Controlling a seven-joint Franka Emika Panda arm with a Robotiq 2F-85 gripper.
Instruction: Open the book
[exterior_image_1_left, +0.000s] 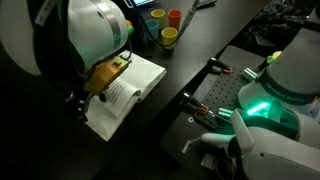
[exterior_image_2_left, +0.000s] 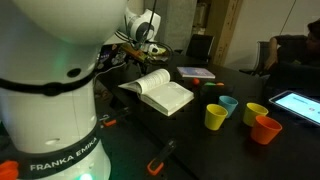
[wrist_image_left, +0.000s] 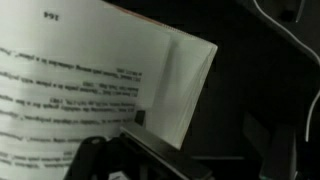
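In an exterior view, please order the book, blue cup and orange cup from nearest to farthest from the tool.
1. book, right by the tool, left.
2. blue cup, middle right.
3. orange cup, far right.

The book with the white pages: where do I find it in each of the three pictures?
In an exterior view: the book lies open, left of centre.
In an exterior view: the book lies open at the centre.
Wrist view: its printed pages fill the left and middle.
Shared landmark: the orange cup, in both exterior views, not in the wrist view.
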